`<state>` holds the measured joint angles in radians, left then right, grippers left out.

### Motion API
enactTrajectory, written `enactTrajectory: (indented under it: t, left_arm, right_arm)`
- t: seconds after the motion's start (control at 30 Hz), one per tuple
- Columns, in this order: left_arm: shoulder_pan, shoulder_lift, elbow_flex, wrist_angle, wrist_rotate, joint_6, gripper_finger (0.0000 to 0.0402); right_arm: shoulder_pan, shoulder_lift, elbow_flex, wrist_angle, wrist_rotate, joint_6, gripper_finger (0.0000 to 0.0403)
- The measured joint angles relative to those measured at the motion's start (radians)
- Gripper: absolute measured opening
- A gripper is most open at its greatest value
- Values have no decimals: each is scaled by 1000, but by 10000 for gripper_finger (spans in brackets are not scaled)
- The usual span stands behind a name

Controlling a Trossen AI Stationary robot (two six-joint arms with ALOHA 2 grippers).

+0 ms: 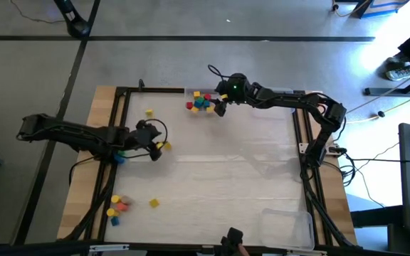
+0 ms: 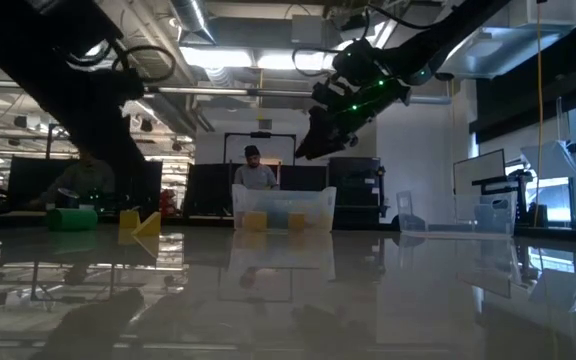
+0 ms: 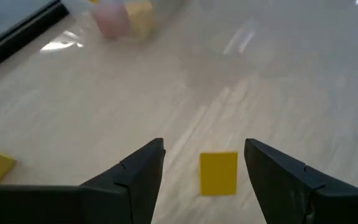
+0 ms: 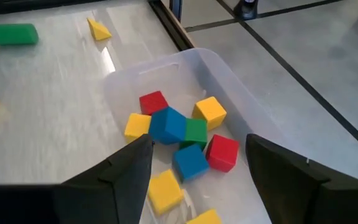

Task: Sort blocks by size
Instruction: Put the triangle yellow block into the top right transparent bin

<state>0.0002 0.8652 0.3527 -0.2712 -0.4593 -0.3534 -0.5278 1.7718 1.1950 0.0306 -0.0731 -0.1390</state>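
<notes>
Near-edge items first: an empty clear tray (image 1: 288, 226) sits at the table's (image 1: 226, 185) near right corner, and a small cluster of blocks (image 1: 117, 205) lies at the near left, with one yellow block (image 1: 154, 203) just to its right.

Left gripper (image 1: 158, 147) is over the left side of the table, fingers spread wide and holding nothing. A yellow cube (image 3: 218, 173) lies on the surface between the fingers (image 3: 143, 174), untouched.

Right gripper (image 1: 221, 107) is raised above the far tray (image 4: 185, 81) at the far centre of the table, jaws wide apart and empty. This tray contains red, yellow, blue and green cubes (image 4: 185, 140) piled together.

A single yellow piece (image 1: 149, 112) lies apart on the far left. A green cylinder (image 4: 12, 33) and a yellow wedge (image 4: 98, 28) rest on the table, well clear of the far tray.
</notes>
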Motion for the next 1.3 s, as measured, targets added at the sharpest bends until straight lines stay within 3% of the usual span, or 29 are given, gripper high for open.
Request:
enactTrajectory:
  t: [0.33,0.8,0.97,1.17,1.3]
  left_arm:
    - [-39,160,0,59,-2,73,210]
    - [-10,352,0,183,-1,74,210]
    - [30,434,0,255,88,115,210]
    - [66,490,3,326,99,130,209]
    - [69,487,2,341,116,152,178]
  right_arm:
    - [-2,0,0,-43,0,-1,254]
    - [-3,0,0,-41,1,-27,254]
    - [-3,0,0,-41,1,-27,254]
    - [-3,0,0,-35,1,-27,254]
    - [-2,0,0,-37,1,-29,254]
